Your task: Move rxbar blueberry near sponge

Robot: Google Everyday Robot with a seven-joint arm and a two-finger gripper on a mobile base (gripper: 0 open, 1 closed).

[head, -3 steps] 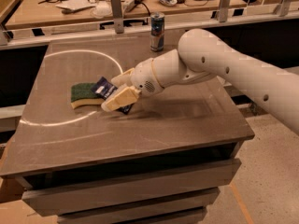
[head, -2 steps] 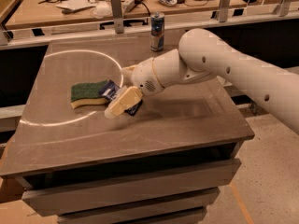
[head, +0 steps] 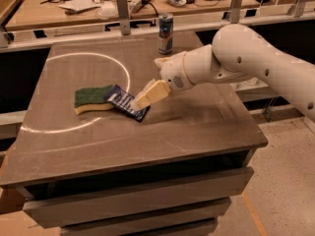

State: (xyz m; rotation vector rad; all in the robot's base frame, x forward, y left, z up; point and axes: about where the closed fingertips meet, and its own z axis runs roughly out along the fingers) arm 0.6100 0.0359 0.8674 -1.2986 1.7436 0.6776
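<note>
The rxbar blueberry (head: 124, 102), a flat dark navy wrapper with pale print, lies flat on the table with its left end touching the sponge (head: 93, 98). The sponge has a green top over yellow foam and lies inside the white circle line. My gripper (head: 147, 96) hangs just above the bar's right end, its cream fingers (head: 153, 92) pointing down and left. It looks open, with the bar resting on the table rather than held. The white arm reaches in from the right.
A tall blue-and-silver drink can (head: 165, 33) stands at the table's (head: 197, 127) back edge behind the arm. A white circle line (head: 59, 58) is marked on the left half. Beyond a metal rail lies a cluttered workbench (head: 98, 4).
My gripper has pulled back up and to the right, uncovering most of the bar. The bar and the sponge have stayed in place.
</note>
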